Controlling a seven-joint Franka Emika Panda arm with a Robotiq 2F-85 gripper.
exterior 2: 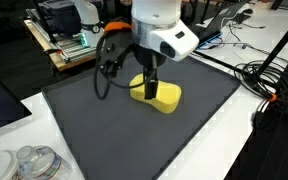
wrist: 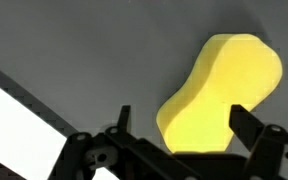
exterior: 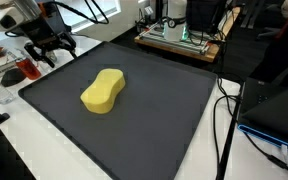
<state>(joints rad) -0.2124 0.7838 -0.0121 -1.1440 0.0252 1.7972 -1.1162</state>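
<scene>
The Robotiq gripper (wrist: pixel 184 118) is open: in the wrist view its two dark fingers (wrist: pixel 124 118) rise from the bottom edge set wide apart, with nothing between them. The only item within reach is a yellow sponge (wrist: pixel 224 90), waisted like a peanut, which fills the centre right of that view and shows through the gap between the fingers, partly hidden by the right one. The sponge lies flat on a dark grey mat (wrist: pixel 84 60). In an exterior view the sponge (exterior: pixel 103 91) sits a little left of the frame's centre on the mat (exterior: pixel 154 120), while the gripper (exterior: pixel 46 50) hangs at the upper left, above the mat's far left corner and well apart from the sponge. In an exterior view from the opposite direction the gripper (exterior 2: pixel 149 88) overlaps the sponge (exterior 2: pixel 166 97) near the frame's centre; no contact can be confirmed there, and the mat (exterior 2: pixel 104 130) extends toward the bottom of the frame. The mat rests on a white table (exterior: pixel 34 140). A red object (exterior: pixel 14 73), too small to identify, stands at the left edge beside the mat. Glass jars (exterior 2: pixel 34 162) occupy the lower left corner. Black cables (exterior 2: pixel 269 75) run along the right side.
</scene>
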